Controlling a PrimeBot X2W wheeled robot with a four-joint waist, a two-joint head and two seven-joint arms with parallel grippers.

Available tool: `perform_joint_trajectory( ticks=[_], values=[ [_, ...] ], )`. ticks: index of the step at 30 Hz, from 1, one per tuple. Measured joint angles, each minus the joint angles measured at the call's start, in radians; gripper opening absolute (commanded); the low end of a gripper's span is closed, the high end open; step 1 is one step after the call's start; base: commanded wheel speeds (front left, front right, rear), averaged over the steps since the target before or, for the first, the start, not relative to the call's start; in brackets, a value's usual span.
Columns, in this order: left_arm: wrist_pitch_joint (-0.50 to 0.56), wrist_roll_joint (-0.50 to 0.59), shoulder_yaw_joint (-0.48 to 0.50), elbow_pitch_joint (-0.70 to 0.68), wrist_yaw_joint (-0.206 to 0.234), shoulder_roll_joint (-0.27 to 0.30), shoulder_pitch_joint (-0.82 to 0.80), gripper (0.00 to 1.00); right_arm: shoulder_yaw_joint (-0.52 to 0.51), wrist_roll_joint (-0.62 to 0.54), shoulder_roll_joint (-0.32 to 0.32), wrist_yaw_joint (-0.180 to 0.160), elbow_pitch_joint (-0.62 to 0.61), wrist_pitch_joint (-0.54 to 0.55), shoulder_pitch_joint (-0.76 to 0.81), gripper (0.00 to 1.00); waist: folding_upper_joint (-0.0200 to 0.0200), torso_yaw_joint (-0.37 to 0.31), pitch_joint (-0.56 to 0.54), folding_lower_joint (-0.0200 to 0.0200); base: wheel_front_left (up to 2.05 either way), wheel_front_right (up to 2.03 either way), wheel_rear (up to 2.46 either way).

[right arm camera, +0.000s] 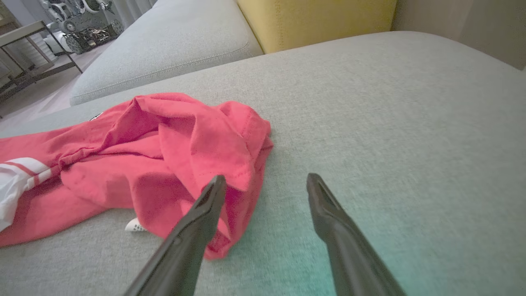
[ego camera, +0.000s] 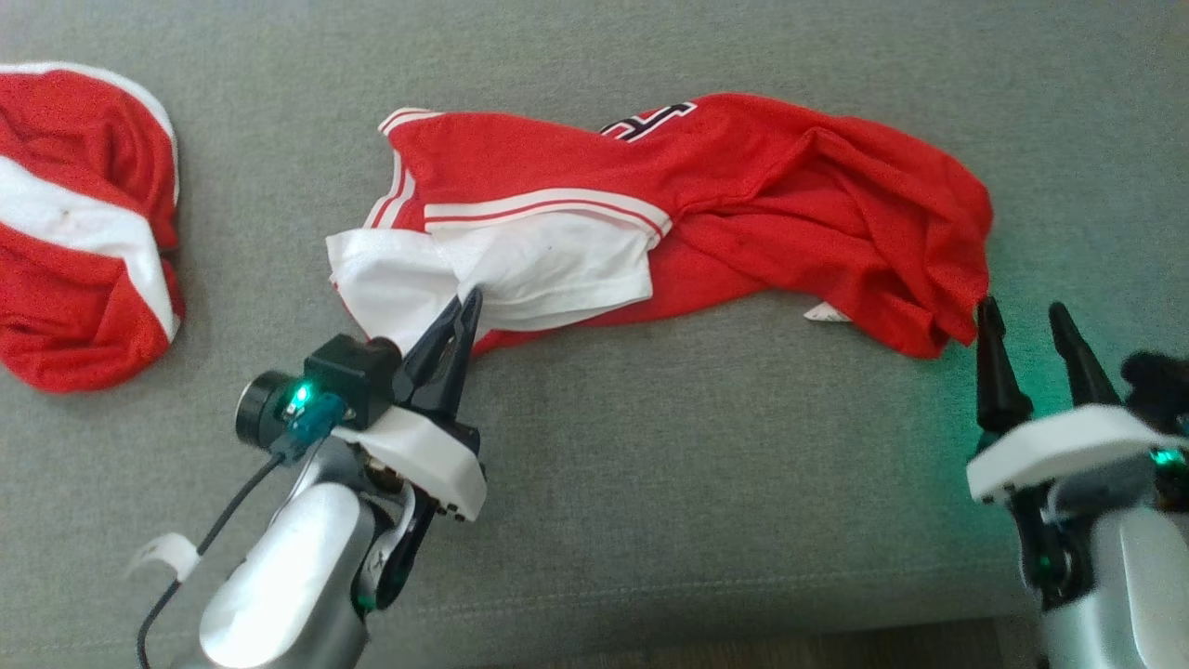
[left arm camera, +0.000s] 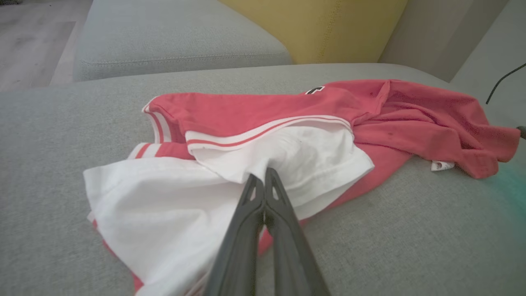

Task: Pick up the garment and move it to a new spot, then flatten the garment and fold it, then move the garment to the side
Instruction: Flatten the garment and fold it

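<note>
Head view. Red garment (ego camera: pixel 743 186) with white panels, crumpled, lying lengthwise across a grey sofa (ego camera: pixel 650 483) from centre towards 2 o'clock. Left gripper (ego camera: pixel 472 299), at 7 o'clock: fingers closed, tips pinching a fold of the white panel at the garment's near left end. Right gripper (ego camera: pixel 1022 307), at 4 o'clock: fingers spread apart and empty, the left tip just beside the garment's red right end, the other over bare sofa. A second red-and-white cloth (ego camera: pixel 84 232) lies bunched at 9 o'clock, well apart from the garment.
</note>
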Motion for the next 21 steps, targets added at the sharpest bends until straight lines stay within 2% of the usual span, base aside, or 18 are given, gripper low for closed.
perform_joint_trajectory(
  ticks=[8, 11, 16, 21],
  values=[
    [-0.012, 0.008, -0.001, -0.019, 0.007, 0.001, -0.022, 0.0, 0.021, 0.026, 0.0, 0.0, 0.107, 0.067, -0.112, 1.0, 0.0, 0.028, 0.023, 0.0, 0.0, 0.0, 0.0],
    [-0.018, 0.008, -0.001, -0.02, 0.008, 0.001, -0.022, 0.0, 0.026, 0.051, 0.0, 0.0, 0.131, 0.087, -0.111, 0.0, 0.0, 0.035, 0.023, 0.0, 0.0, 0.0, 0.0],
    [-0.05, 0.008, 0.007, -0.043, 0.018, 0.003, -0.021, 0.0, 0.021, 0.023, 0.0, 0.0, 0.106, 0.057, -0.111, 0.0, 0.0, 0.038, 0.009, 0.0, 0.0, 0.0, 0.0],
    [-0.076, 0.009, 0.049, -0.109, 0.05, 0.019, -0.016, 0.0, 0.011, -0.039, 0.0, 0.0, 0.012, 0.015, -0.108, 0.0, 0.0, 0.034, -0.025, 0.0, 0.0, 0.0, 0.0]
  ],
)
